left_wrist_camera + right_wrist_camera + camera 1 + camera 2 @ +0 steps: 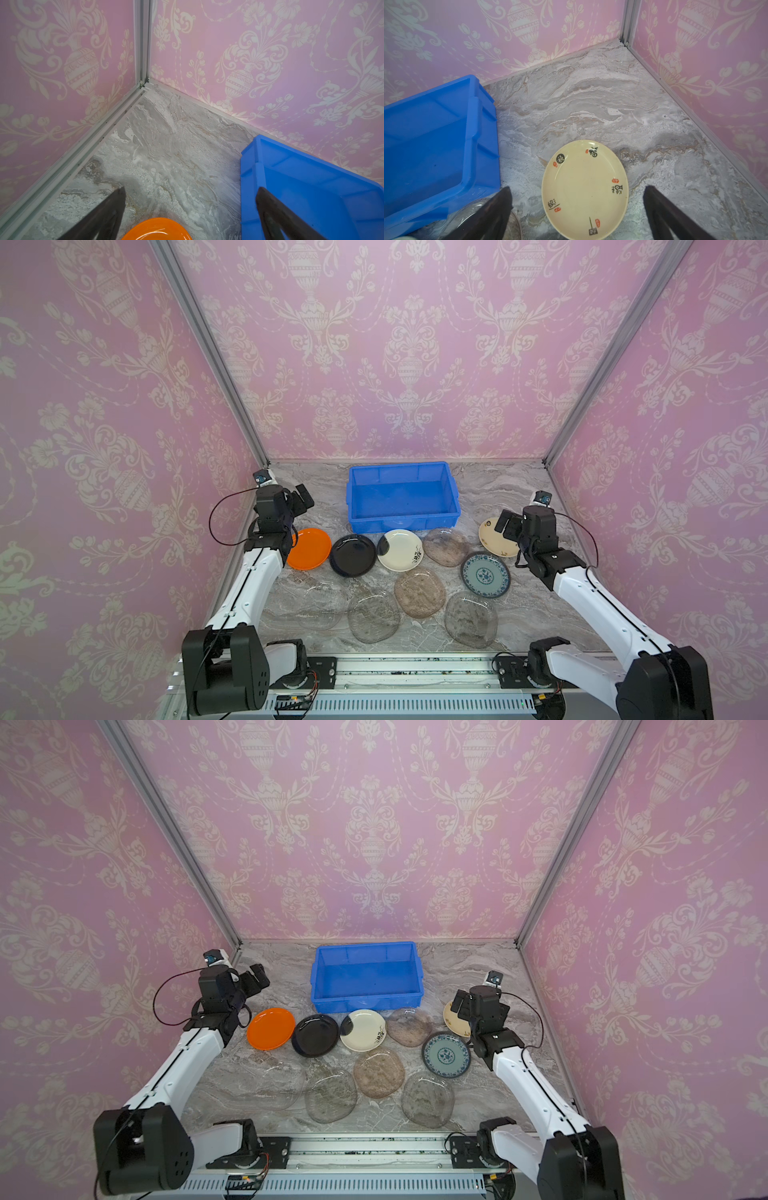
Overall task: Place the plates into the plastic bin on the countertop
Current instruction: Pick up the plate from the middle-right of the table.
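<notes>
Clear glass plates (374, 616) are spread nearest, the empty blue plastic bin (402, 521) set beyond at twelve o'clock. Left gripper (191, 191) and right gripper (577, 188) are held wide apart, empty. Low transparent rims may be misgripped, and a plate dropped

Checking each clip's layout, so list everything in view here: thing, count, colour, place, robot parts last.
rectangular plastic bin: one, bright blue, empty, back centre.
round orange plate: one, orange, row's left end.
round black plate: one, black, beside it.
round cream plates: two, cream, dark marks; mid-row and far right.
round blue-patterned plate: one, blue-white, right side.
rounded-square glass plates: five, clear to smoky; one by bin, four nearest robot.
marble-patterned countertop: one, grey, underneath.
wallpapered walls: three, pink, surrounding.
left end effector: one, black, open, near orange plate.
right end effector: one, black, open, over far-right cream plate.
</notes>
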Controlling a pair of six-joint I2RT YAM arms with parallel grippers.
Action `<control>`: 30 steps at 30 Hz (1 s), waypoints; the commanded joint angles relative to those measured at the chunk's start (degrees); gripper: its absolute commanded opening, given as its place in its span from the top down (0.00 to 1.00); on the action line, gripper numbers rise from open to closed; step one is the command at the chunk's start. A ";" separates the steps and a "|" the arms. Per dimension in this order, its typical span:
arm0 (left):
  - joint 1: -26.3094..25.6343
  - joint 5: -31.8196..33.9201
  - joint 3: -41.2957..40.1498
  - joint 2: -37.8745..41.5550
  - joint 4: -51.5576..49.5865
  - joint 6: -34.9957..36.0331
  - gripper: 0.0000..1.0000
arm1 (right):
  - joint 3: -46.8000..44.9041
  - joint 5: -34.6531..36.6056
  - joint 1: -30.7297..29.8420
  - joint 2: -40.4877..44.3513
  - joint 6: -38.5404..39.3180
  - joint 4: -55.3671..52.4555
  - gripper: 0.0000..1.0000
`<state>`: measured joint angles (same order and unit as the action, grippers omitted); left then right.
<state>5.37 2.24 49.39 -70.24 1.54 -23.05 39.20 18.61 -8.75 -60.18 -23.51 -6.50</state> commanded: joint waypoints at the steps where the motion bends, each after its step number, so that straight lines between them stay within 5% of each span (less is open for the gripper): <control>1: -0.36 -5.44 0.63 0.26 -3.64 -6.22 0.01 | -2.12 -9.77 0.56 3.06 -6.66 -7.55 0.02; 4: -0.36 -10.98 -6.44 2.88 9.52 -11.57 0.01 | -4.05 -14.74 3.01 5.75 -10.41 -9.25 0.05; 8: -0.77 -19.02 -1.07 1.74 -1.49 -13.14 0.01 | -7.37 -21.59 8.68 8.99 -16.50 -10.39 0.14; 10: -1.01 -24.16 -2.74 2.68 1.93 -12.52 0.01 | -7.75 -22.63 10.29 9.42 -17.07 -12.34 0.17; 15: -1.62 -26.11 -2.99 4.52 0.04 -13.23 0.01 | -10.20 -23.70 14.61 10.38 -18.50 -13.15 0.28; 23: -3.48 -28.07 -1.84 1.43 1.04 -13.17 0.01 | -12.33 -30.37 21.71 -0.42 -22.74 -2.69 0.47; 30: -6.29 -28.01 -2.01 -2.01 3.70 -13.58 0.01 | -11.93 -30.56 22.47 -8.72 -24.65 4.83 0.50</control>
<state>0.14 -24.38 46.15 -71.20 3.73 -35.53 27.40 -10.96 13.19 -67.05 -46.22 -6.42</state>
